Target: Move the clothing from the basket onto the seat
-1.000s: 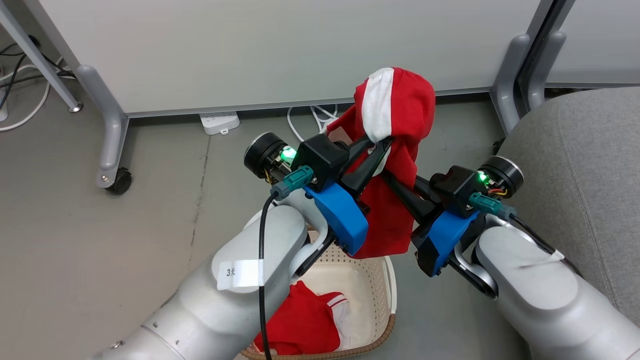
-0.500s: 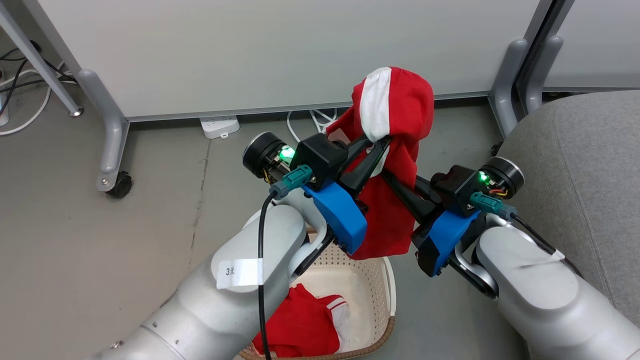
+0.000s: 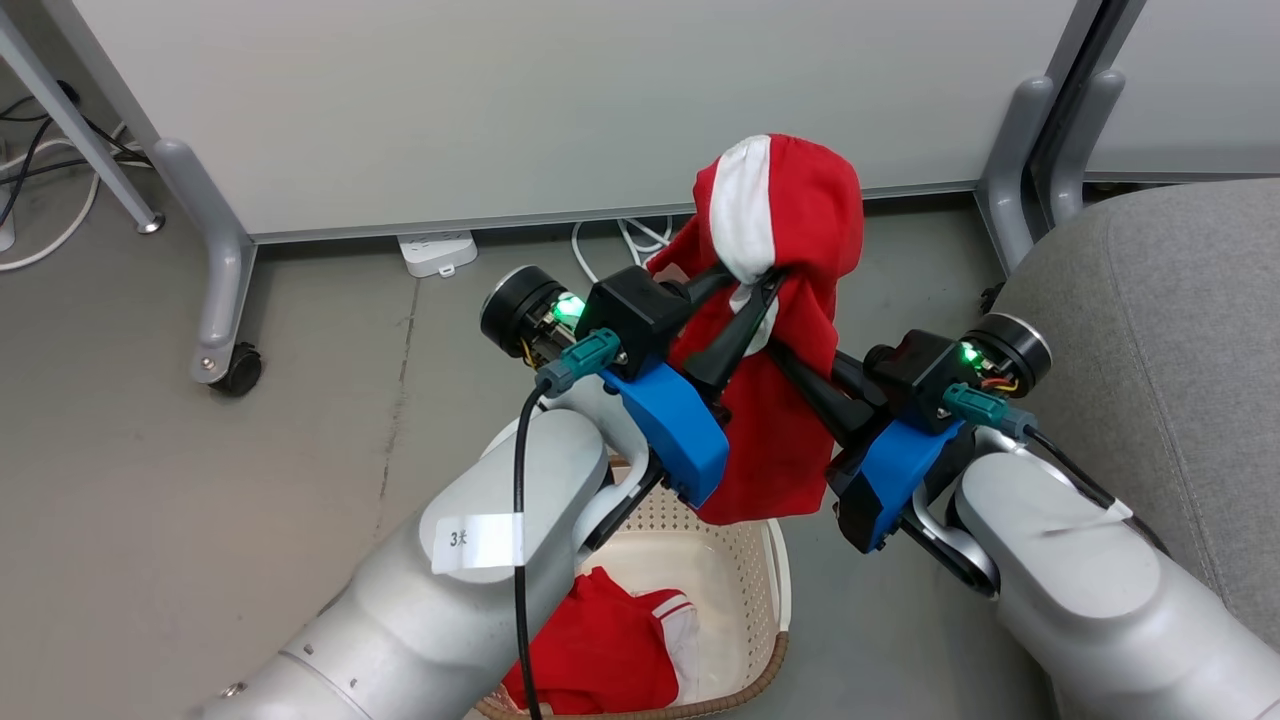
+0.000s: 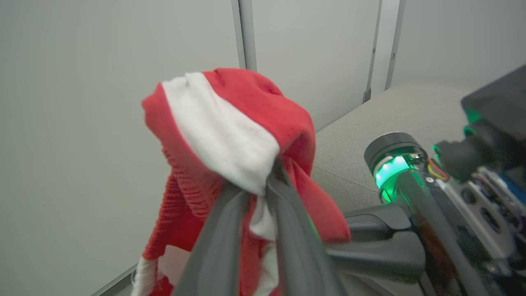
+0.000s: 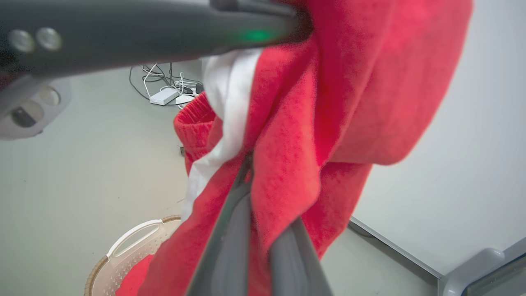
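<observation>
One piece of the clothing [image 3: 790, 230], bright red with a white stripe, hangs in the air above the basket [image 3: 775, 590]. My left gripper [image 3: 752, 285] is opening on its white stripe, seen between the fingers in the left wrist view [image 4: 263, 181]. My right gripper [image 3: 778, 348] comes in from the right and is shut on the red fabric lower down [image 5: 248, 162]. A second red garment [image 3: 610, 650] lies in the cream basket, partly hidden by my left forearm. The grey seat [image 3: 1180, 300] is at the right.
A grey partition wall with footed legs [image 3: 225, 290] stands behind, with a castor [image 3: 232, 368] at the left. A white power strip [image 3: 437, 250] and cables lie on the floor beneath it. Grey floor stretches to the left of the basket.
Both grippers and the held garment are in about the same place. The right grip looks the same as before, but the left gripper has begun to open.
</observation>
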Controlling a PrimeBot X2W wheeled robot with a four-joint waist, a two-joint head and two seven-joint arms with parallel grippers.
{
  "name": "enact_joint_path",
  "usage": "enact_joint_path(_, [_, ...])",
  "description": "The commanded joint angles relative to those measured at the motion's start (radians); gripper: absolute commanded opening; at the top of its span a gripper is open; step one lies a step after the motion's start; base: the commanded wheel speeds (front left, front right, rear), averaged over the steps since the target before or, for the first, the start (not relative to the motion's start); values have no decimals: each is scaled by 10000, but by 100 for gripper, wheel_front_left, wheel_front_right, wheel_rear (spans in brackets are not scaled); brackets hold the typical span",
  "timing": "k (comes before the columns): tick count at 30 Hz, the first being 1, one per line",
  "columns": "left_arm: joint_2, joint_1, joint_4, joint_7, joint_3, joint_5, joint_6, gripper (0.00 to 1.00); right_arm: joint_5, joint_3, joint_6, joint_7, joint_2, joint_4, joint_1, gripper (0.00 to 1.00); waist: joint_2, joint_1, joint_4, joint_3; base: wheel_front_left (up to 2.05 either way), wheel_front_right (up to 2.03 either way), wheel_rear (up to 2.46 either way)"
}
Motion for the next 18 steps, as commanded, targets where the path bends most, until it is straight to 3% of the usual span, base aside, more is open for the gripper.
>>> enact_joint_path(1, [-9, 38, 27, -52, 64, -25, 3, 100, 31, -21, 1, -35, -35, -55, 22, 0, 0, 0, -3, 7, 0, 0, 0])
enact_joint_path(12, [44, 56, 99, -52, 185, 128, 23, 100, -77, -657, 1, -35, -71, -230, 206, 0, 0, 0, -129, 165, 0, 0, 0])
enact_joint_path(18, [175, -15, -52, -50, 322, 311, 111, 100, -275, -1438, 1, -35, -109, -497, 333, 0, 0, 0, -519, 483, 0, 0, 0])
